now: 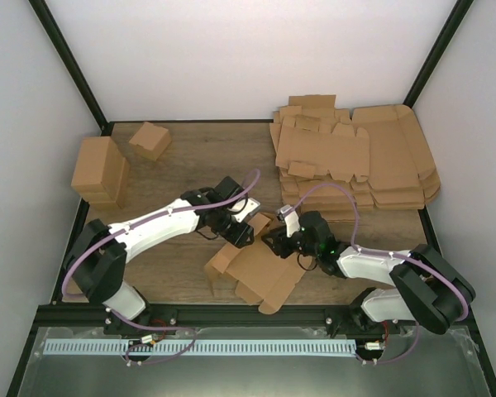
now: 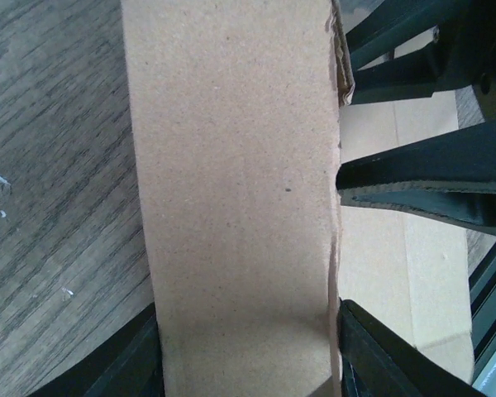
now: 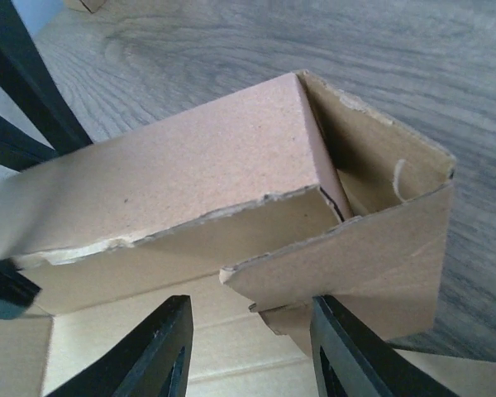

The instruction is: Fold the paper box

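Paper box point(image 1: 263, 266): plain brown die-cut cardboard, partly folded, on the counter point(image 1: 190, 161) at the near middle, between the two arms; flat panel spread toward the near edge, one long wall raised on the far side.

Raised wall: in the left wrist view, a broad band of cardboard running up the middle of the picture, with wood grain to its left and flat cardboard to its right; in the right wrist view, a long wall standing up, its top edge ragged.

Corner: end flap turned round the right end of the wall, leaving an open hollow behind it; lower tip of the flap hanging down toward the gap of the right end effector.

Left end effector point(image 2: 248, 331): reaching in from the left, pinching the raised wall of the paper box, dark fingers point(image 2: 128, 368) set against either edge of the band.

Right end effector point(image 3: 252, 318): reaching in from the right, spread apart and clamping nothing; fingers point(image 3: 169, 356) just below the corner flap, contact with the flap impossible to tell.

Stack of flat cardboard sheets point(image 1: 380, 161): far right of the counter, only a little apart from the paper box.

Tall brown box point(image 1: 99, 169): far left, upright.

Small cube-like box point(image 1: 151, 139): just beyond the tall brown box, toward the far edge.
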You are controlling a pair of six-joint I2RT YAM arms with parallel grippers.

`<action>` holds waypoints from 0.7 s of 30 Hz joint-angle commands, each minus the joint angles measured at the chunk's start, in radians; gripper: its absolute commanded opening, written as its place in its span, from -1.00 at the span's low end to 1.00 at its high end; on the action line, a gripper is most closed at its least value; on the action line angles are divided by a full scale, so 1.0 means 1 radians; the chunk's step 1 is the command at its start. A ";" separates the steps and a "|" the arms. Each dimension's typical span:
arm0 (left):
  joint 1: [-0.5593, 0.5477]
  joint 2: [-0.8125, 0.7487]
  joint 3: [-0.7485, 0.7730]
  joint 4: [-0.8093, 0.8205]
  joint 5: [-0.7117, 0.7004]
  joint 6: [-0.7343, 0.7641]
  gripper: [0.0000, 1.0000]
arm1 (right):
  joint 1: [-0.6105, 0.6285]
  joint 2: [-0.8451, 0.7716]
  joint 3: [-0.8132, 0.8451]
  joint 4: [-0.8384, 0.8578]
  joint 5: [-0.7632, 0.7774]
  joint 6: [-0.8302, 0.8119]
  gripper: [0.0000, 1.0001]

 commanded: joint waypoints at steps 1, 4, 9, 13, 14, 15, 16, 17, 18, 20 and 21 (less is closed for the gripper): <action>-0.027 0.024 0.044 -0.025 0.042 0.037 0.04 | 0.007 0.009 0.015 0.111 -0.030 -0.086 -0.15; -0.040 0.038 0.054 -0.030 0.045 0.039 0.04 | 0.007 0.031 0.008 0.162 -0.055 -0.108 -0.16; -0.049 0.051 0.069 -0.038 0.058 0.045 0.04 | 0.007 0.075 -0.008 0.256 -0.064 -0.122 -0.25; -0.057 0.062 0.085 -0.058 0.057 0.048 0.04 | 0.007 0.110 -0.024 0.315 -0.035 -0.117 -0.34; -0.062 0.066 0.091 -0.064 0.056 0.049 0.04 | 0.007 0.114 -0.040 0.345 -0.024 -0.115 -0.38; -0.068 0.070 0.096 -0.073 0.050 0.048 0.04 | 0.007 0.120 -0.054 0.378 -0.018 -0.110 -0.41; -0.077 0.074 0.101 -0.080 0.045 0.047 0.04 | 0.007 0.126 -0.068 0.420 -0.010 -0.108 -0.42; -0.084 0.080 0.106 -0.086 0.037 0.045 0.04 | 0.007 0.136 -0.076 0.464 0.001 -0.102 -0.44; -0.093 0.084 0.110 -0.090 0.030 0.042 0.04 | 0.007 0.151 -0.079 0.480 0.011 -0.093 -0.46; -0.102 0.091 0.116 -0.094 0.021 0.032 0.04 | 0.007 0.190 -0.070 0.509 0.024 -0.080 -0.48; -0.106 0.094 0.118 -0.097 0.015 0.027 0.04 | 0.007 0.202 -0.069 0.525 0.032 -0.074 -0.49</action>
